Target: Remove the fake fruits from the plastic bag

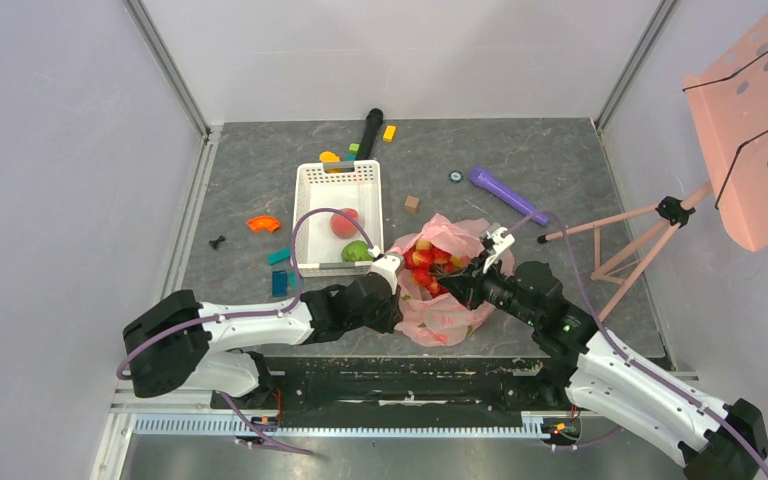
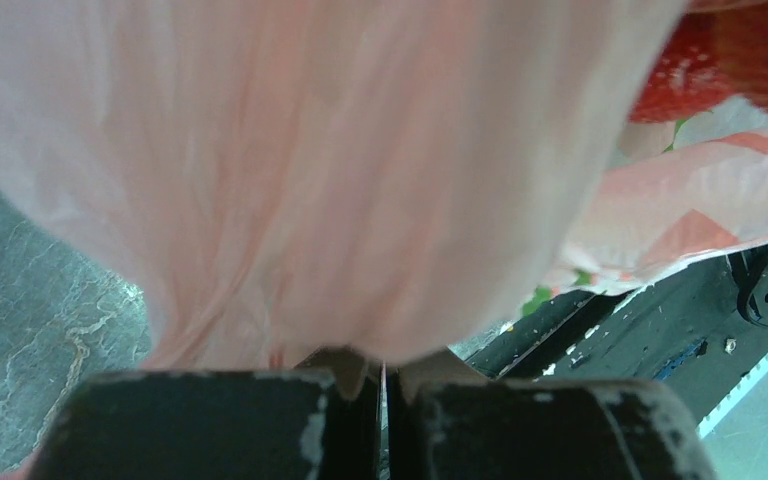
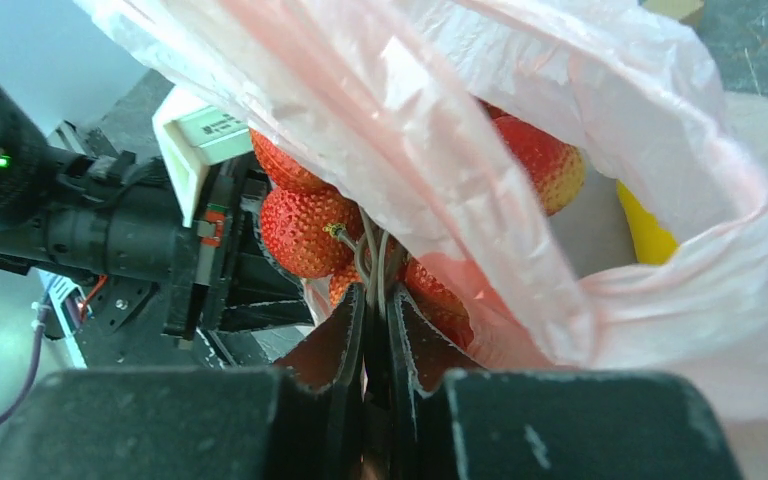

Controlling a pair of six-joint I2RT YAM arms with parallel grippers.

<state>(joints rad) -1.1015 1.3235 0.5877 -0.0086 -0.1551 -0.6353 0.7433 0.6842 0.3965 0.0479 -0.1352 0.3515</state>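
The pink plastic bag (image 1: 447, 310) lies open to the right of the white basket (image 1: 310, 195). My left gripper (image 1: 390, 266) is shut on the bag's left rim; in the left wrist view the bag's film (image 2: 340, 180) fills the frame and runs between the closed fingers of the gripper (image 2: 382, 385). My right gripper (image 1: 460, 285) reaches into the bag's mouth and is shut (image 3: 375, 300) on the stems of the red berry cluster (image 3: 305, 232), also seen from above (image 1: 428, 268). A yellow fruit (image 3: 645, 232) lies deeper in the bag. A pink-red peach (image 1: 345, 222) and a green apple (image 1: 356, 251) sit in the basket.
A purple cylinder (image 1: 505, 195) lies right of the basket and a black cylinder (image 1: 370, 130) behind it. Small coloured blocks (image 1: 263, 224) and a brown cube (image 1: 412, 203) are scattered about. A pink stand's legs (image 1: 625, 250) spread at the right. The left arm (image 3: 110, 235) shows beside the bag.
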